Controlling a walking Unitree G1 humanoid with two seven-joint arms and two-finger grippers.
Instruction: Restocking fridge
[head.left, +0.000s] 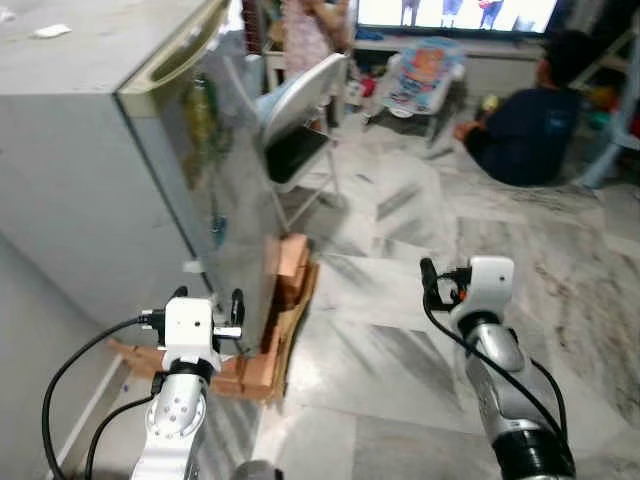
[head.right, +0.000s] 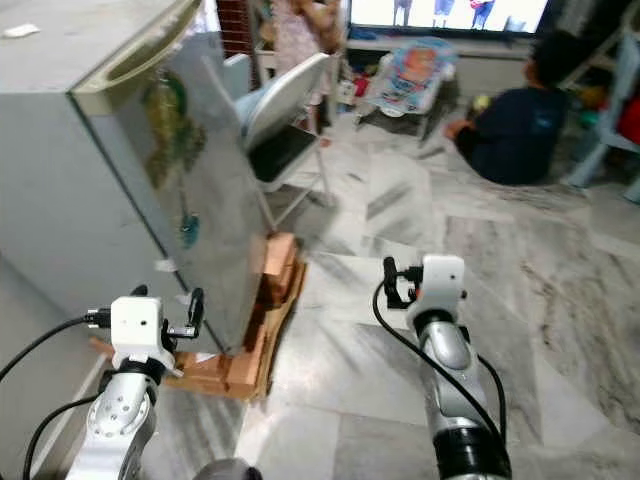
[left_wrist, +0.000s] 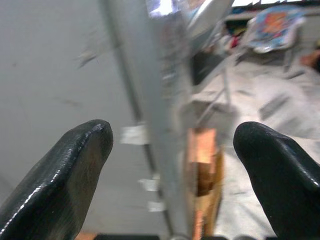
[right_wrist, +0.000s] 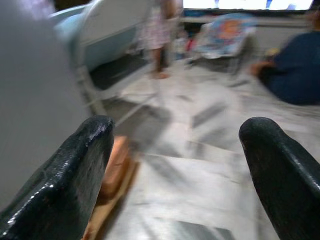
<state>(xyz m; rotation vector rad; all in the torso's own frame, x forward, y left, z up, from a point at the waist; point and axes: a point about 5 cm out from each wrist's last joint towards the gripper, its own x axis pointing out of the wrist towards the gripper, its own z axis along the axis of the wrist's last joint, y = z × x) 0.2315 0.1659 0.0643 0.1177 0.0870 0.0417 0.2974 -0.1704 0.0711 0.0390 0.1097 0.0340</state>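
The floor (head.left: 420, 300) is grey marble and takes up most of the room. The fridge (head.left: 90, 180) is the biggest thing. It is grey and stands on the robot's left, with its door shut. The shiny door has small stickers (head.left: 200, 125) on it. The fridge sits on a low wooden stand (head.left: 285, 300) made of brown blocks.

Far back, a bright screen (head.left: 455, 12) glows by the wall. A person in dark blue (head.left: 525, 125) sits on the floor in front of it. Another person (head.left: 310, 35) stands farther back, near the fridge. A folding chair (head.left: 300, 120) with a pale back stands just beside the fridge door. A baby seat (head.left: 425, 70) with bright colours is between the chair and the sitting person.

The left arm (head.left: 175, 420) reaches up close to the low corner of the fridge. The left gripper (left_wrist: 170, 165) points at the door edge, and its fingers (left_wrist: 65, 175) are wide apart with nothing between them. It is near the fridge, but whether it touches it is too blurry to tell.

The right arm (head.left: 500, 380) is out over the bare floor, well apart from the fridge. The right gripper (right_wrist: 175, 170) has its fingers (right_wrist: 75, 180) wide apart too, and it holds nothing
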